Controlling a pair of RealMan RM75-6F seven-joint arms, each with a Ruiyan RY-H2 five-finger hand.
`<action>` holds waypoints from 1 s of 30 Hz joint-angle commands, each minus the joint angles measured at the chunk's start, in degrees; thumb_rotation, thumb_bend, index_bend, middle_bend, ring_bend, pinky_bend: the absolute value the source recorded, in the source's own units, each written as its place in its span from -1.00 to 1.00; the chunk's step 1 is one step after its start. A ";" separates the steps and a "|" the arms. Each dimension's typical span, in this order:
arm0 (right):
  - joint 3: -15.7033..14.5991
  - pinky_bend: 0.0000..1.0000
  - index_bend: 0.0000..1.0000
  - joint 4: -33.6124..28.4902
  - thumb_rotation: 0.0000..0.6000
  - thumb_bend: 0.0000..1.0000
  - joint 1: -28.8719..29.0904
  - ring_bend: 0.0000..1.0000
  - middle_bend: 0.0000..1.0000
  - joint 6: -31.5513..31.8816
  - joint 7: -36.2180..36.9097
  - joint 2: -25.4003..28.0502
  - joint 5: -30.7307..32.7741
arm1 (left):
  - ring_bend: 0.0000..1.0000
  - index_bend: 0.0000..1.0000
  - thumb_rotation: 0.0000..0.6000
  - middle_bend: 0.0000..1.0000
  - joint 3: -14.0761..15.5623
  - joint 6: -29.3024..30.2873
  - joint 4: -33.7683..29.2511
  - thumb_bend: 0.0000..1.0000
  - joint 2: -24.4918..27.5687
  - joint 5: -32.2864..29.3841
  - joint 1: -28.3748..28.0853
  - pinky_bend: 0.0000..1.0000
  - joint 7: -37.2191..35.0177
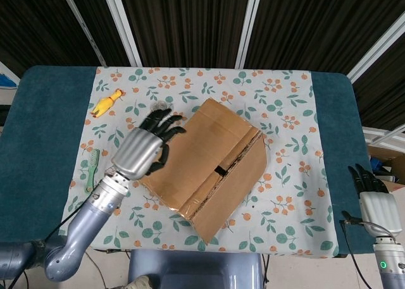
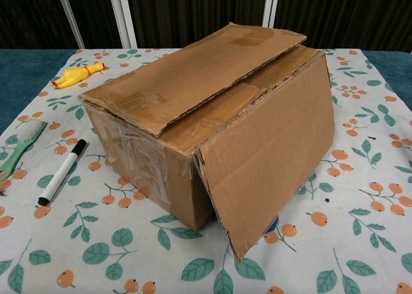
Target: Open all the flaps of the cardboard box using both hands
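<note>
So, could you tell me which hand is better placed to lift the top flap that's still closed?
Left. The left hand hovers open beside the closed flap, while the right hand sits at the table's right edge.

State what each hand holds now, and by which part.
Nothing. The left hand hovers open by the cardboard box; the right hand is empty.

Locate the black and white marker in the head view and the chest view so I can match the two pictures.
Head view: the marker lies left of the cardboard box, partly hidden behind the left hand's wrist.
Chest view: the marker lies at lower left on the tablecloth, left of the box.
Shared landmark: the green comb just left of the marker in both.
</note>
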 commanded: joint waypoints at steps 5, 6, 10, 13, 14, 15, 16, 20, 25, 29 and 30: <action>-0.18 -0.58 -1.00 -0.29 1.00 -1.00 0.23 -0.74 -0.85 -0.53 0.17 -0.07 -0.09 | -0.97 -0.52 1.00 -0.76 9.52 9.14 1.44 0.46 6.65 4.60 9.64 -0.87 5.78; -0.24 -0.58 -1.00 -0.40 1.00 -1.00 0.29 -0.74 -0.85 -0.67 0.46 -0.01 -0.19 | -0.97 -0.52 1.00 -0.76 11.14 10.01 1.78 0.46 7.36 6.57 11.23 -0.87 5.22; -0.55 -0.58 -1.00 -0.46 1.00 -1.00 0.48 -0.74 -0.85 -1.10 1.14 0.08 -0.70 | -0.97 -0.53 1.00 -0.76 16.23 14.55 4.41 0.44 8.49 12.27 17.81 -0.87 1.71; -0.59 -0.58 -1.00 -0.58 1.00 -1.00 0.71 -0.74 -0.85 -1.78 2.54 0.36 -0.68 | -0.97 -0.52 1.00 -0.76 18.43 18.27 7.17 0.44 8.62 14.23 22.73 -0.87 -2.56; -0.42 -0.58 -1.00 -0.71 1.00 -1.00 0.94 -0.74 -0.85 -2.11 3.35 0.57 -0.60 | -0.97 -0.52 1.00 -0.76 18.68 19.66 8.44 0.44 8.50 15.00 24.13 -0.87 -3.82; -0.27 -0.58 -1.00 -0.78 1.00 -1.00 1.15 -0.74 -0.85 -2.37 3.87 0.80 -0.59 | -0.97 -0.52 1.00 -0.76 18.77 20.82 9.49 0.44 8.35 15.35 25.17 -0.87 -4.43; 0.08 -0.58 -1.00 -0.99 1.00 -1.00 1.66 -0.74 -0.85 -2.98 4.81 1.21 -0.54 | -0.97 -0.52 1.00 -0.76 19.02 22.04 10.92 0.44 8.09 16.15 26.41 -0.87 -5.17; 1.91 -0.58 -1.00 -1.67 1.00 -1.00 4.63 -0.74 -0.85 -5.83 8.15 2.95 -0.96 | -0.97 -0.53 1.00 -0.78 20.49 23.09 13.60 0.44 8.22 18.71 29.69 -0.89 -9.54; 4.95 -0.58 -1.00 -2.07 1.00 -1.00 10.04 -0.74 -0.83 -10.42 12.38 4.46 -1.91 | -0.97 -0.56 1.00 -0.79 21.21 23.86 16.10 0.41 8.62 19.31 32.68 -0.95 -8.12; 6.82 -0.58 -1.00 -1.05 1.00 -1.00 14.27 -0.74 -0.83 -13.95 13.71 3.75 -2.14 | -0.97 -0.56 1.00 -0.79 21.36 23.45 16.62 0.30 8.84 18.94 34.68 -0.98 -9.41; 7.04 -0.58 -1.00 -0.99 1.00 -1.00 14.88 -0.74 -0.83 -14.28 13.65 3.51 -2.31 | -0.97 -0.56 1.00 -0.79 21.27 23.50 17.15 0.29 8.72 19.37 34.89 -0.98 -9.90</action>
